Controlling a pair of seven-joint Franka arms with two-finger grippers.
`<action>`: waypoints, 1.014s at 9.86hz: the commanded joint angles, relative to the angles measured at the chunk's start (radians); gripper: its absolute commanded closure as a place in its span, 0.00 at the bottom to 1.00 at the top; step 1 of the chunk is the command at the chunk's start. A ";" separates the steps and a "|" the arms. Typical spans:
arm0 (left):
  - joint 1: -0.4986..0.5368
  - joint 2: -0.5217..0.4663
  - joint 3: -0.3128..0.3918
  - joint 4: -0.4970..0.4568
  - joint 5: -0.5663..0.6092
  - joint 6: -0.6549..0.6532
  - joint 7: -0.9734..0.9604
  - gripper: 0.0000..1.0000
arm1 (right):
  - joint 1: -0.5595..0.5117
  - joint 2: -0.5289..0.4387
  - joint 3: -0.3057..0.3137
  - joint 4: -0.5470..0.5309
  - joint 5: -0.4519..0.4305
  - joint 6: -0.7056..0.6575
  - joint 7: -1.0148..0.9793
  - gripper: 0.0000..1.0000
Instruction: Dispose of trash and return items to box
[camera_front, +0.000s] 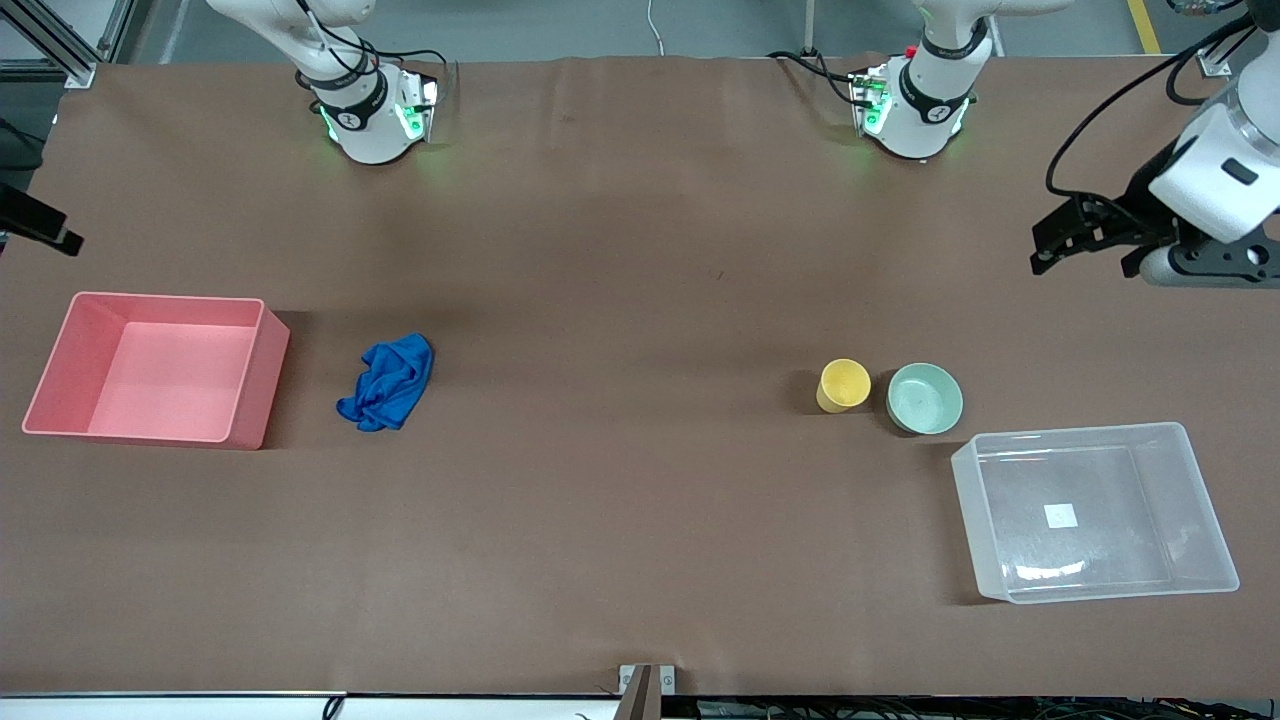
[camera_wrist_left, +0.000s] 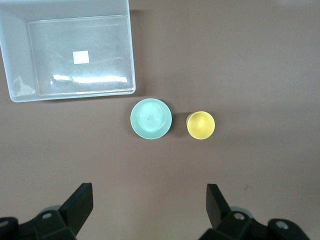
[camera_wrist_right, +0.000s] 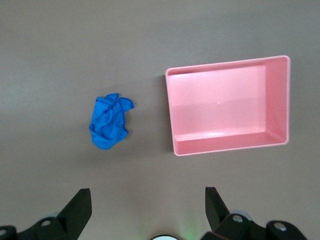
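- Jaws: both grippers stand spread wide and hold nothing. The left gripper hangs high over bare table at the left arm's end, its fingers dark at the edge of the front view. The right gripper hangs high over the table at the right arm's end, the rag and bin below it; only a dark part shows at the front view's edge.
- Progress: nothing is done yet, judging by how things lie. The rag lies crumpled on the table just beside the pink bin, apart from it. The cup stands upright just beside the bowl; whether they touch cannot be told. Both sit farther from the front camera than the box, near its corner. Bin and box are empty, save the white sticker on the box's bottom.
- Left to do: rag to the bin, presumably; cup and bowl into the box.
- Obstacles: none seen. Each piece has open table around it, though cup and bowl sit close, which may crowd a grasp.
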 joint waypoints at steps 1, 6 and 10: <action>0.012 0.041 -0.002 -0.095 -0.001 0.088 0.014 0.00 | 0.017 0.003 0.062 -0.214 -0.007 0.214 0.072 0.00; 0.042 0.039 -0.003 -0.533 -0.002 0.577 0.016 0.00 | 0.049 0.244 0.131 -0.514 -0.054 0.790 0.207 0.00; 0.072 0.211 -0.005 -0.626 -0.001 0.834 0.016 0.00 | 0.095 0.351 0.131 -0.635 -0.068 1.031 0.261 0.00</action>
